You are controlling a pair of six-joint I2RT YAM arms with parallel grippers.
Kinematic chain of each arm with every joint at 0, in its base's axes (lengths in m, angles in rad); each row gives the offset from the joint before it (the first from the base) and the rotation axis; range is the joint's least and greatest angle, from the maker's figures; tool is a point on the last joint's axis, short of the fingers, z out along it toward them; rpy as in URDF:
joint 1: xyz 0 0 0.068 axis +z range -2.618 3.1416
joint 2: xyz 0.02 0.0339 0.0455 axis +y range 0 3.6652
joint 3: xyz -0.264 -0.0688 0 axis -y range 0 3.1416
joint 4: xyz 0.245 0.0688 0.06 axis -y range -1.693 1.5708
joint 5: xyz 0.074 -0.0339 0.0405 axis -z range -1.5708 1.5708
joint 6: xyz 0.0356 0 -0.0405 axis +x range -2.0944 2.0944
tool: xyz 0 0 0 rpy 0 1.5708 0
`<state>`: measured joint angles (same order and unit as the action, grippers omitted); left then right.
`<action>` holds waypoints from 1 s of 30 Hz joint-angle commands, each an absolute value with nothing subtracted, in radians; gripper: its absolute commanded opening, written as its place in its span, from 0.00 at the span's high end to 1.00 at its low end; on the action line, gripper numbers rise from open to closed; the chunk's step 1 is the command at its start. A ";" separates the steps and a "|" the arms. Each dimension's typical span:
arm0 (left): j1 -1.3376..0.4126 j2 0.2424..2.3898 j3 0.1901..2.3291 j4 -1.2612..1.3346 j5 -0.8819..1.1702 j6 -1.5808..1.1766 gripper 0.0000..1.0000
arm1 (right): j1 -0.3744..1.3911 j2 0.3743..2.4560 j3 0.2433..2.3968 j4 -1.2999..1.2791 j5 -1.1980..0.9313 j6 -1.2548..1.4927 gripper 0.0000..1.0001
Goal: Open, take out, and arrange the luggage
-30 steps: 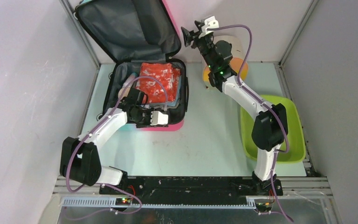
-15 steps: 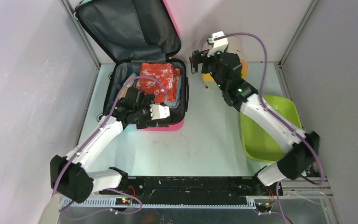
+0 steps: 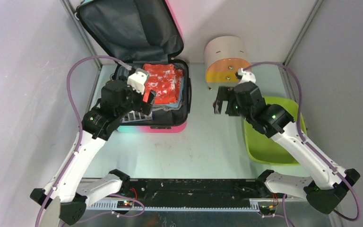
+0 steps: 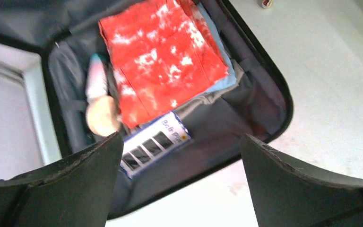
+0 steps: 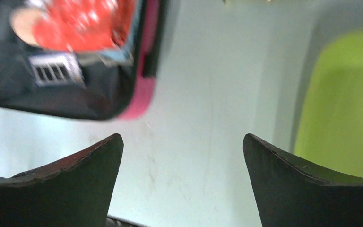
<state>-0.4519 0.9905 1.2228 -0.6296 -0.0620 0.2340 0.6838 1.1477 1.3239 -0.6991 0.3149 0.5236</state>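
Top external: our pink hard-shell suitcase (image 3: 163,128) lies open at eleven o'clock, grey fabric lining (image 3: 127,28) bared. Left gripper (image 4: 180,142) and right gripper (image 3: 221,106) hang empty, fingers apart.

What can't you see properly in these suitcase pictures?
- Left wrist: things under the red cloth; only a blue and a grey edge show.
- Left wrist: the label on the white box, too blurred to read.
- Top: near-left corner of the luggage, behind the left arm.
- Right wrist: green tray, cut off by the edge.
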 commanded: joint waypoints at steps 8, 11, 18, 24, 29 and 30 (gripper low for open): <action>-0.446 0.914 1.194 -0.892 0.043 -0.234 0.01 | 0.689 0.960 1.152 -1.082 0.450 0.734 0.01; -0.442 0.871 1.168 -0.883 0.054 -0.231 0.00 | 0.632 0.935 1.092 -1.007 0.396 0.578 0.03; -0.416 0.869 1.070 -0.843 0.057 -0.123 0.00 | 0.384 0.965 0.994 -0.853 0.237 0.498 0.10; -0.366 0.945 1.102 -0.768 -0.160 -0.173 0.05 | 0.376 0.989 0.962 -0.810 0.092 0.446 0.14; -0.155 1.145 1.246 -0.733 -0.056 -0.203 0.14 | 0.418 0.936 0.962 -0.817 0.078 0.468 0.14; -0.133 1.167 1.264 -0.726 -0.025 -0.202 0.14 | 0.426 0.922 0.962 -0.818 0.072 0.477 0.14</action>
<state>-0.2359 1.0836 1.1721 -0.8158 -0.0666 -0.1722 0.3981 0.9775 0.9543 -0.8551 0.1200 0.4782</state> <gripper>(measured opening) 0.867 0.865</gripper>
